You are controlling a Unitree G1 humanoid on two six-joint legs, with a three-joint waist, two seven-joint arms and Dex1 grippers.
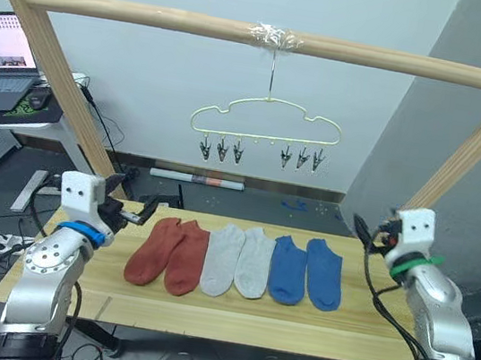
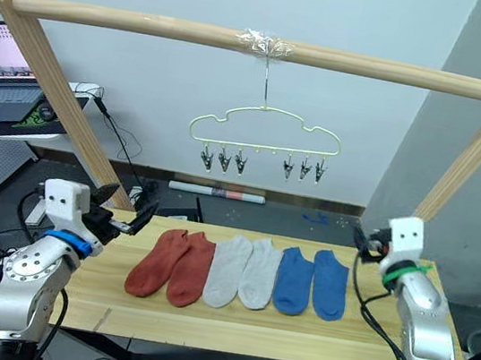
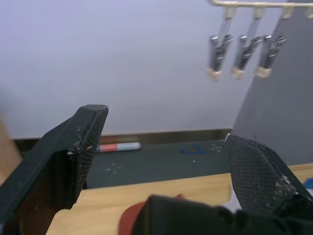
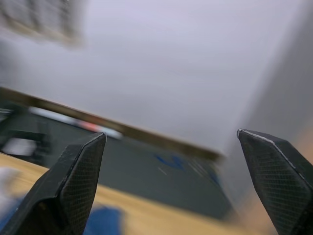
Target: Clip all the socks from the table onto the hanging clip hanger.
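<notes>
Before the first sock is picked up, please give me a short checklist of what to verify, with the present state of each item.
1. Left pincer open and holding nothing: ok.
2. Right pincer open and holding nothing: ok.
3. All six socks lying flat in one row on the table, rust-red pair, grey pair, blue pair: ok.
4. Clip hanger hanging from the wooden pole, six clips free: ok.
5. Left pincer near the rust-red pair, not touching it: ok.

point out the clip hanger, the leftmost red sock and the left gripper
clip hanger (image 1: 267,118): left eye view, on the wire frame's top arch below the hook.
leftmost red sock (image 1: 152,253): left eye view, mid-foot of the sock.
left gripper (image 1: 132,203): left eye view, midway between its open black fingertips.
</notes>
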